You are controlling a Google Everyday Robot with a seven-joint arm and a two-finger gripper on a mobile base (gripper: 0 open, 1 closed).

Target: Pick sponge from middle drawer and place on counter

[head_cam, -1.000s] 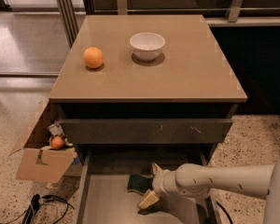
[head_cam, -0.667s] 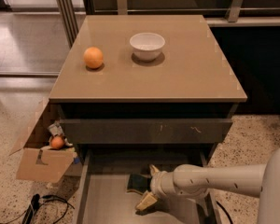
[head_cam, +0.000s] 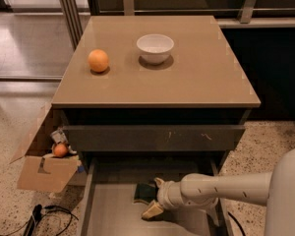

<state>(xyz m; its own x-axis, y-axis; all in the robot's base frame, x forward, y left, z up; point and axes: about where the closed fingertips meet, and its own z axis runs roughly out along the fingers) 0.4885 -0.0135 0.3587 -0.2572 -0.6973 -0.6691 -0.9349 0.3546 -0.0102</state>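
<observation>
The sponge (head_cam: 142,192), dark green on top, lies on the grey floor of the open middle drawer (head_cam: 110,211), below the dark drawer front. My gripper (head_cam: 155,196) reaches in from the right, low inside the drawer. It is open, with one tan fingertip (head_cam: 159,182) behind the sponge's right end and the other (head_cam: 150,211) in front of it. The sponge's right part is hidden by the gripper. The tan counter (head_cam: 196,82) tops the cabinet above.
A white bowl (head_cam: 155,47) and an orange (head_cam: 98,61) sit on the counter's back half. An open cardboard box (head_cam: 42,173) holding a small orange object (head_cam: 60,150) stands left of the cabinet. Cables (head_cam: 39,214) lie on the speckled floor.
My gripper has shifted slightly left, closer over the sponge. The sponge, bowl and orange have not moved.
</observation>
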